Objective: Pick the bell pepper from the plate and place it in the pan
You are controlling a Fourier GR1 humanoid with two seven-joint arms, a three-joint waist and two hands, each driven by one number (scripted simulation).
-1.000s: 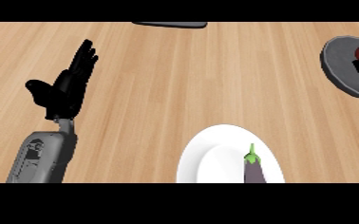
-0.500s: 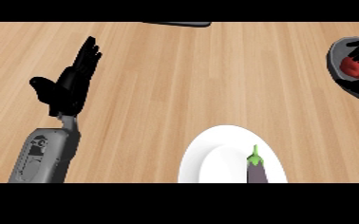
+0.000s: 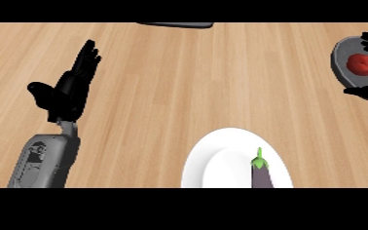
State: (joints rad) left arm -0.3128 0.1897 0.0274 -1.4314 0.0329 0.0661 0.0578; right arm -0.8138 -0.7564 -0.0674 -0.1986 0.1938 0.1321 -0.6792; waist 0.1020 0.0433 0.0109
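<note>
1. The light wooden counter top (image 3: 187, 78) with lengthwise grain fills the head view.
2. The robot's left hand (image 3: 66, 90), black, shows at about nine o'clock. Its fingers are straight and lie close together, pointing up toward twelve o'clock and leaning a little to the right; the thumb sticks out toward the left edge. It holds nothing and touches no object.
3. Its grey forearm (image 3: 45, 161) comes up from the lower edge at about seven o'clock.
4. A round white plate (image 3: 215, 161) lies at about five o'clock, cut off by the lower edge. On its right part lies a dark purple eggplant with a green stem (image 3: 260, 173), the stem end pointing toward twelve o'clock.
5. A dark grey round pan (image 3: 343, 61) sits at the right edge at about two o'clock, only partly in view.
6. The task's thing, a red bell pepper (image 3: 358, 62), lies inside that pan, well apart from the plate, and is itself cut by the right edge.
7. Just below the pan, at about three o'clock, a small black shape (image 3: 358, 93) pokes in from the right edge. It looks like part of the robot's right hand, but so little shows that I cannot tell how the fingers stand.
8. A flat dark object (image 3: 176, 24) lies at the top edge at twelve o'clock, mostly cut off; what it is cannot be told.
</note>
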